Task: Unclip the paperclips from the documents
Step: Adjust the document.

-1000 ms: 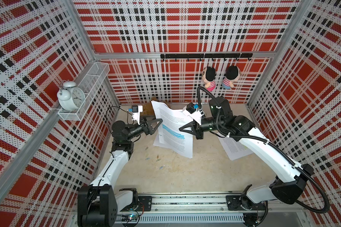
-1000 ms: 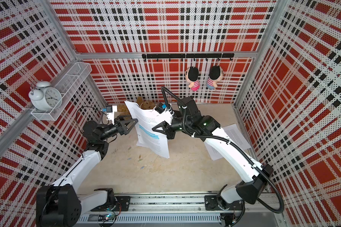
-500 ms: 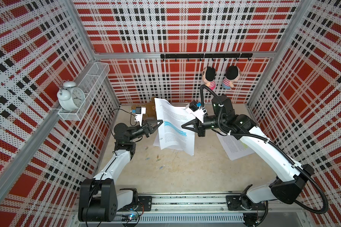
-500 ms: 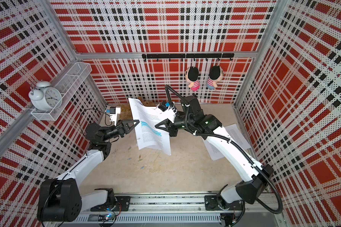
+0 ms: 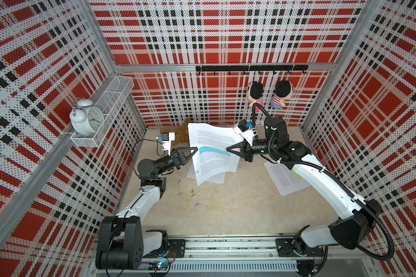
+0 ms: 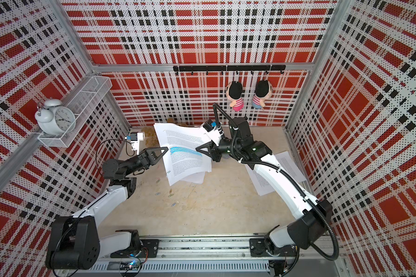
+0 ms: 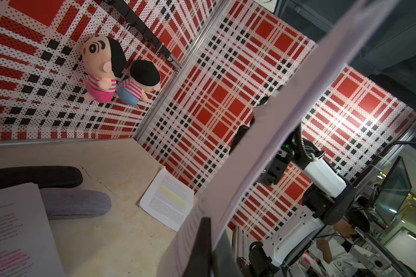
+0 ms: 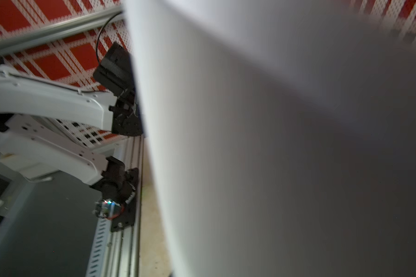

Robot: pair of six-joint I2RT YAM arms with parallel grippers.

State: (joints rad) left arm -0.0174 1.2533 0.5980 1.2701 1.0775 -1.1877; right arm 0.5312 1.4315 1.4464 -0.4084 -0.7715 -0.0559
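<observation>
Left gripper (image 5: 195,149), clamped on the lifted document's (image 5: 214,165) left edge at frame centre, is nearest the paperclip (image 5: 197,172) just below; whether the right gripper (image 5: 228,149) is closed, I cannot tell.

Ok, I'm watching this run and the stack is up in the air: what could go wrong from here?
1. The blue-highlighted document is held off the table, pinched at its left edge by the left pincer; whether the right pincer grips is unclear, so the stack might sag or slip.
2. One paperclip sits further along that edge; tugging it while the paper hangs could crease sheets or drop them onto the loose paperclips below.
</observation>
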